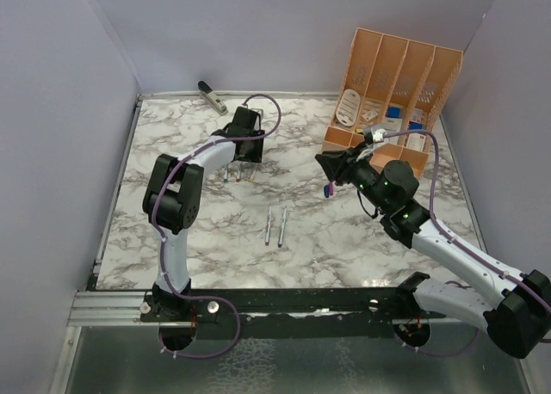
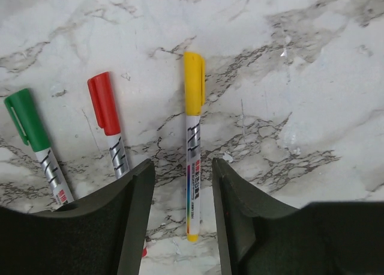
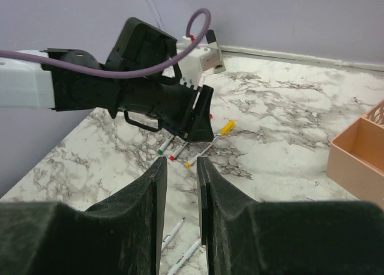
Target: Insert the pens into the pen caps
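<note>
At the far left corner of the marble table (image 1: pixel 215 239) a grey-black stapler-like object (image 1: pixel 211 95) lay close to the back wall. The left gripper (image 2: pixel 183 218) pointed down at the table with its jaws released and spread. Three capped pens lay side by side beneath it. The green-capped pen (image 2: pixel 27 128) was farthest left in the left wrist view, its barrel running under the left finger (image 2: pixel 129 227). The red-capped pen (image 2: pixel 107 110) lay just beside it, its barrel also hidden by that finger. The yellow-capped pen (image 2: pixel 193 137) lay between the two fingers, with a gap showing on each side of its barrel, so it was not gripped. Near the middle of the table, two uncapped pens (image 1: pixel 269 225) (image 1: pixel 283 225) lay nearly parallel, close together but not touching, well apart from the capped three. The right gripper (image 3: pixel 180 167) hung above the table facing the left arm (image 3: pixel 120 89). Its jaws stood narrowly apart, marble with two pens on it showed through the gap, and nothing was held. An orange organiser (image 1: pixel 396 84) stood at the far right.
</note>
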Controlling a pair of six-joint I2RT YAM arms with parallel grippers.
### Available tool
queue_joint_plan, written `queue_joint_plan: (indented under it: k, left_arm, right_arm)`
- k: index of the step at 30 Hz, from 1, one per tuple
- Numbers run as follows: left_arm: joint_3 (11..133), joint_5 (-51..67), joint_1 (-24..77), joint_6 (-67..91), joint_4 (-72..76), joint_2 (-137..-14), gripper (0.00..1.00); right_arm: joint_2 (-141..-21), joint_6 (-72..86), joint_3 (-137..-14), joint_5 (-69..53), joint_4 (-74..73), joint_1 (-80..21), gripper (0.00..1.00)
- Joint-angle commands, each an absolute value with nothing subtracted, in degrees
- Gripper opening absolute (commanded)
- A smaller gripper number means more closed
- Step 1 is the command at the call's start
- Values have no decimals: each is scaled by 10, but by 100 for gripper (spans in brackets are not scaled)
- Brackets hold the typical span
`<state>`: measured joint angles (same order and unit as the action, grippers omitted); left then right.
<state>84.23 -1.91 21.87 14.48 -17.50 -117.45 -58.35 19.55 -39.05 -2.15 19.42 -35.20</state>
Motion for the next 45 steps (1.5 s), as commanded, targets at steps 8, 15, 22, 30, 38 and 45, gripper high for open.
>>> queue_joint_plan:
  k: [8, 15, 22, 30, 38, 45]
  left_arm:
    - [772, 1, 228, 157, -132, -988, 46]
    - [626, -25, 277, 157, -129, -886, 46]
    - [509, -48, 347, 204, -141, -807, 46]
    - [485, -68, 399, 236, -168, -791, 52]
    - [520, -85, 424, 246, -215, -845, 56]
    - [565, -80, 426, 250, -278, -886, 56]
  right_arm:
    - [-593, 231, -387, 137, 159, -354, 24]
    - [-662, 242, -433, 154, 84, -337, 17]
    - [-717, 250, -446, 201, 32, -317, 11]
    - [-713, 262, -432, 206, 36, -314, 9]
    - [-706, 269, -421, 194, 47, -314, 9]
    - [-704, 271, -414, 188, 57, -314, 9]
